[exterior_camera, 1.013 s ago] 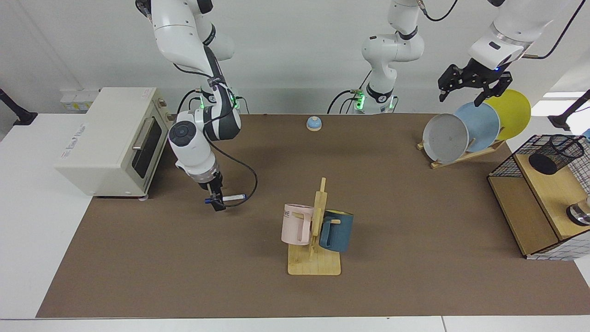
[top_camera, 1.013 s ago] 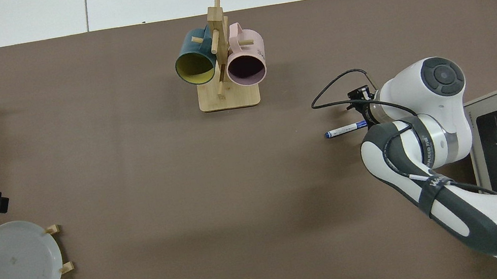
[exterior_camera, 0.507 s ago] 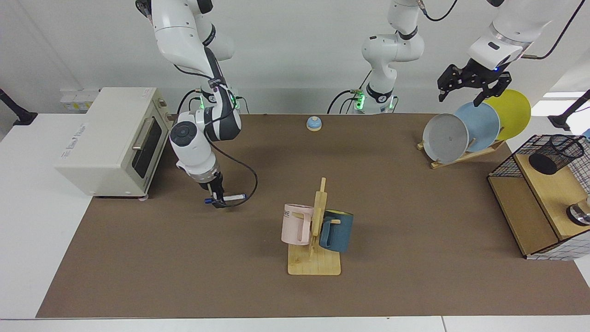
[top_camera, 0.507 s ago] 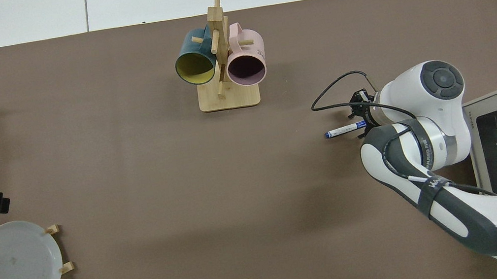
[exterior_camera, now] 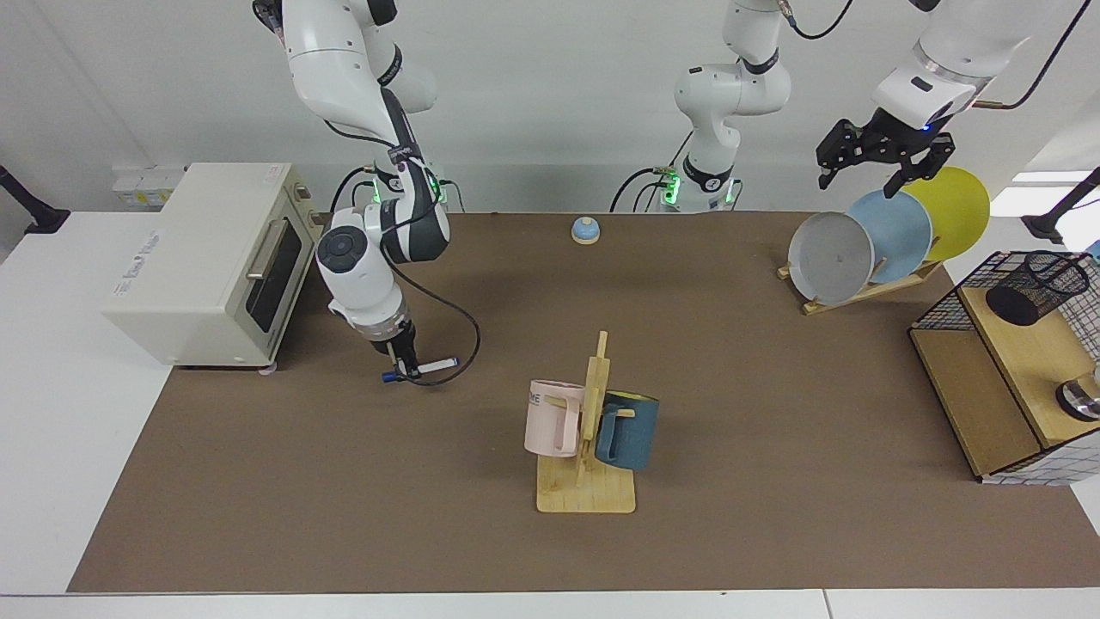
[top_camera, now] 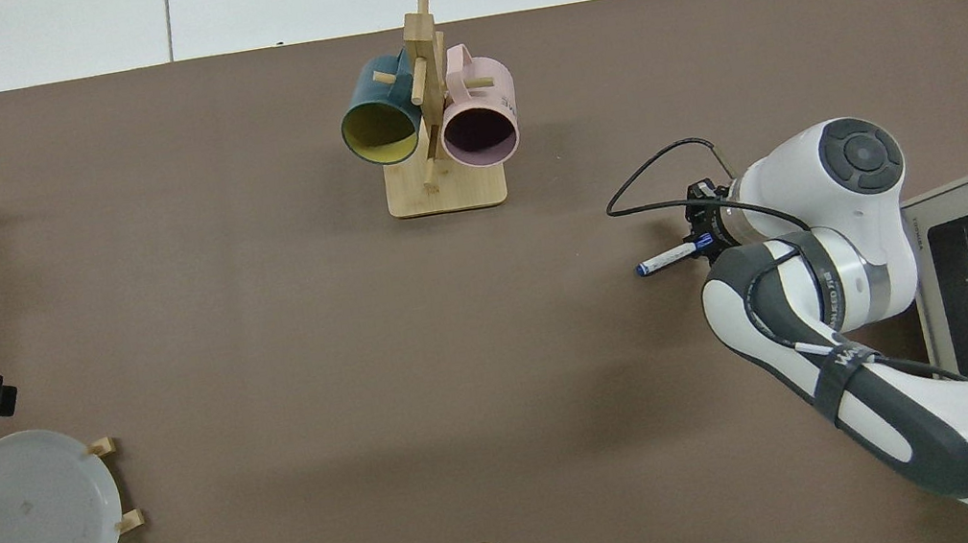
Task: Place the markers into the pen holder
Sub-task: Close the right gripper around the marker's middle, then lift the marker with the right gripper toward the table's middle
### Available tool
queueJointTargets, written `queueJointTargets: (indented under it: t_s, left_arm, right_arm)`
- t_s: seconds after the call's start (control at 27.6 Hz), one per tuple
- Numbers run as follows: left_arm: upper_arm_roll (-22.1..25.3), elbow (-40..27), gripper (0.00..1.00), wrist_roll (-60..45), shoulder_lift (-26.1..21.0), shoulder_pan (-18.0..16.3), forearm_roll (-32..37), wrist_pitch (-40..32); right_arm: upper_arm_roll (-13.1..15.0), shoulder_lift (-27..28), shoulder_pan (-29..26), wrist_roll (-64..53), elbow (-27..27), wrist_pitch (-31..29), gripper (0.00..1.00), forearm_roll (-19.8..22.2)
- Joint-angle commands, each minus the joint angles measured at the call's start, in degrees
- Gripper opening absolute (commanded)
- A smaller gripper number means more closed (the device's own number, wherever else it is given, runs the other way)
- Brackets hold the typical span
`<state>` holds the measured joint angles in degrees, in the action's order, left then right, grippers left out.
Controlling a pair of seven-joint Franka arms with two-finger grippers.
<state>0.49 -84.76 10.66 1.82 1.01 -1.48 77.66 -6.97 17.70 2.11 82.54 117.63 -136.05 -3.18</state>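
Note:
The marker point(exterior_camera: 434, 366), white with blue ends, lies nearly level in my right gripper point(exterior_camera: 404, 371), which is shut on its blue-capped end just above the brown mat, in front of the toaster oven. From above, the marker point(top_camera: 668, 257) sticks out sideways from that gripper point(top_camera: 704, 240), a little slanted. The pen holder point(exterior_camera: 1035, 288), a black mesh cup, lies tilted on the wooden shelf at the far side of the table from the marker; it is out of the top view. My left gripper point(exterior_camera: 859, 180) hangs open above the plates, holding nothing.
A wooden mug tree point(exterior_camera: 589, 430) with a pink and a blue mug stands mid-table. A rack holds grey, blue and yellow plates point(exterior_camera: 889, 236). A wire-frame wooden shelf point(exterior_camera: 975, 404), a cream toaster oven point(exterior_camera: 215, 258) and a small blue bell point(exterior_camera: 585, 229) are also here.
My right gripper has come down slightly and closed on the marker, and the marker has turned a little in the top view. The left arm has hardly moved.

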Motion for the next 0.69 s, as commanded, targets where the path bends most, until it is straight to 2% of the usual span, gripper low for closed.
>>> queueJointTargets:
  t_s: [0.0,0.14,0.29,0.65]
  left_arm:
    - [0.13,-1.28,1.0,-0.55,1.34,-0.66,0.16,-0.05]
    - [0.04,-1.37,1.0,-0.64,1.43,-0.57,0.08,-0.31]
    - [-0.57,-1.55,1.0,-0.55,1.43,-0.31,-0.19,-0.84]
    - [-0.58,-1.46,1.0,-0.11,1.43,0.13,-0.01,0.04]
  right_arm:
    - [-0.07,-2.4,-0.17,-0.89,1.19,-0.54,0.0,-0.51]
    - [-0.07,-5.12,-0.17,-0.98,0.76,3.41,0.0,-0.51]
    - [-0.15,-9.69,-0.09,-1.07,-0.39,9.91,0.0,-0.6]
    - [-0.24,-16.2,2.2,-0.37,-7.76,24.77,0.0,-2.61]
